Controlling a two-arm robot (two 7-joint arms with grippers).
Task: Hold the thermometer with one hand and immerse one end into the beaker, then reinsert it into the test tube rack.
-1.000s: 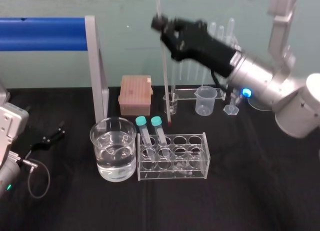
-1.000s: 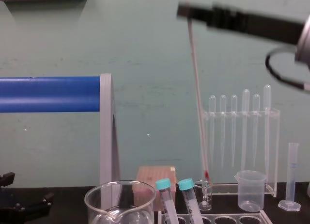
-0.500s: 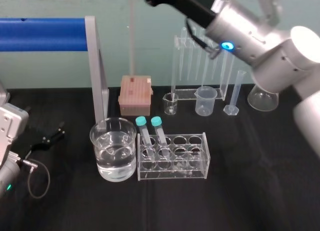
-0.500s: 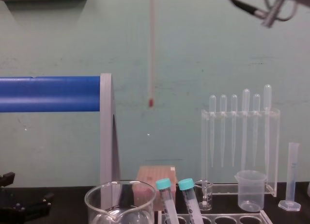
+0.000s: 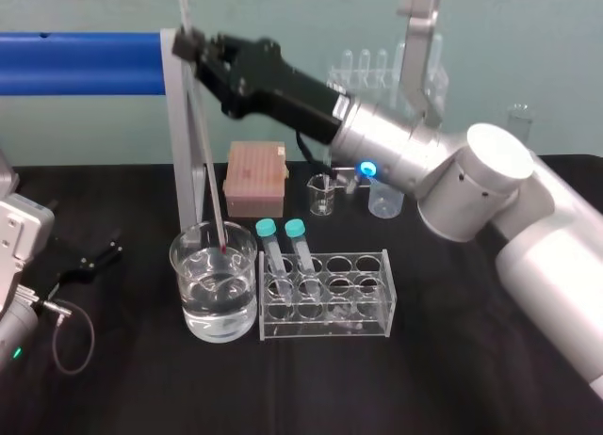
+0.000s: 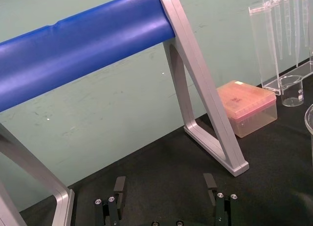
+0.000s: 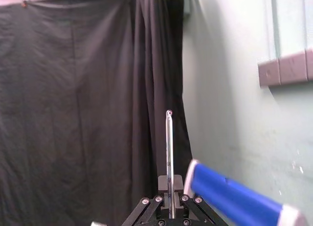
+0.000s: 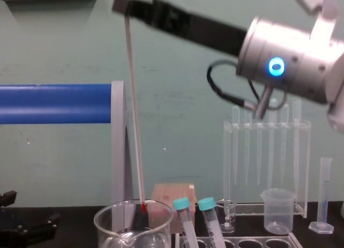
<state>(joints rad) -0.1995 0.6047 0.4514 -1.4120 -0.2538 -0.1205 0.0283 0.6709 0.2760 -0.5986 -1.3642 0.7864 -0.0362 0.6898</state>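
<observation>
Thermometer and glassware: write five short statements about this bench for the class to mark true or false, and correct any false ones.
1. The right gripper is shut on the thermometer. True.
2. The thermometer's red tip stands in a hole of the test tube rack. False: it is lowered into the mouth of the beaker, left of the rack.
3. The beaker holds clear liquid. True.
4. The left gripper grips the beaker. False: it is open and holds nothing, low over the black table, well to the beaker's left.
5. Two teal-capped tubes stand at the rack's left end. True.
</observation>
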